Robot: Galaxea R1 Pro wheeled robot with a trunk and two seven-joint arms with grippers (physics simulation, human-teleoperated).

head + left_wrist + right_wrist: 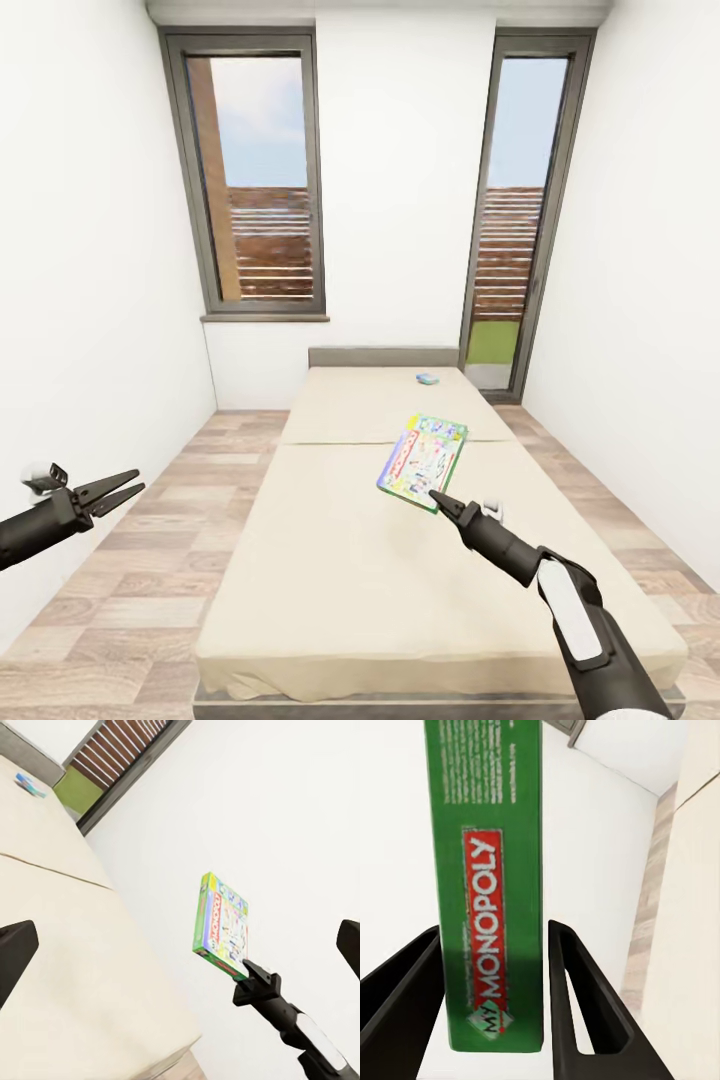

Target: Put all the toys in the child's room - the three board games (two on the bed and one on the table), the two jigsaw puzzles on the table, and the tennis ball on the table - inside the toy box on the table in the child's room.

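One board game point(423, 462): flat green box w/ colourful lid, red "My Monopoly" label on its edge, gripped by right pincer point(493, 1005) above bed point(350, 560). Second small item point(428, 379), possibly another game, near bed's head. Left pincer point(118, 492) released, beside bed.

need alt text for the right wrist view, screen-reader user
A green My Monopoly board game box, seen edge-on with its red logo running lengthwise, stands between the two black fingers of the right gripper. Behind it are a white wall and, at one side, a strip of wood floor.
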